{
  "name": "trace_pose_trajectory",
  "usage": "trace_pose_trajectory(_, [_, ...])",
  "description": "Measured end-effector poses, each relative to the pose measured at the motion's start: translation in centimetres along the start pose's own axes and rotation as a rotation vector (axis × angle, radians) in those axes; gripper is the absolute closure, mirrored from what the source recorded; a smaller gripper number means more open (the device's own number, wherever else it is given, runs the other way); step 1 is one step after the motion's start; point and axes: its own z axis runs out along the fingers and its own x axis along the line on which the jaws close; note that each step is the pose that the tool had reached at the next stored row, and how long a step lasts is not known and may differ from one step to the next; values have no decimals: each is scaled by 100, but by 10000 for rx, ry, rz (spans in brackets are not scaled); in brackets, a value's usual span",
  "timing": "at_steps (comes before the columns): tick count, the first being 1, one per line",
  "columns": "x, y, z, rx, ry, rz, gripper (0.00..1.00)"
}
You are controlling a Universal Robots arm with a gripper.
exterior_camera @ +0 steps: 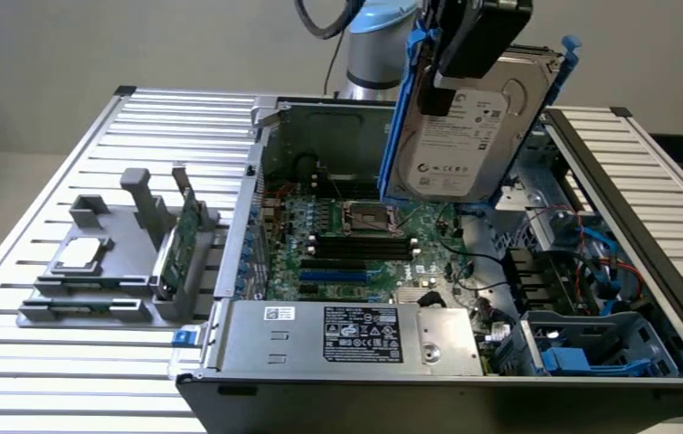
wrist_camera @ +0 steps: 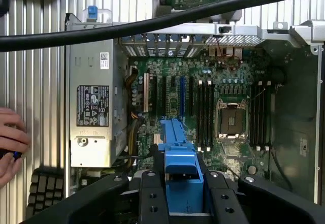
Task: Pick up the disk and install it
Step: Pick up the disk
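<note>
The disk point(exterior_camera: 468, 136), a silver-grey hard drive with a white label and blue side rails, hangs upright and slightly tilted over the open computer case point(exterior_camera: 235, 271). My gripper point(exterior_camera: 471, 54) comes from above and is shut on the disk's upper part. In the wrist view, one blue rail of the disk point(wrist_camera: 180, 165) sits between my black fingers point(wrist_camera: 152, 198), with my gripper point(wrist_camera: 182, 196) looking down on the motherboard point(wrist_camera: 203, 107).
The case holds a power supply point(exterior_camera: 354, 334) at the front and a drive bay with blue parts point(exterior_camera: 594, 348) at the exterior view's right. A grey holder point(exterior_camera: 112, 271) carries a silver chip point(exterior_camera: 81, 256) and a green card point(exterior_camera: 184, 240). A hand point(wrist_camera: 10, 142) is beside the case, and a black cable point(wrist_camera: 152, 23) crosses the wrist view.
</note>
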Motion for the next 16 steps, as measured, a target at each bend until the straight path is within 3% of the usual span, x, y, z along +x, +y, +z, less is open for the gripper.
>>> trace_pose_trajectory(7, [162,-212,-19,0,1,0,67])
trace_pose_trajectory(16, [397,-402,-37,0,-2,0,67])
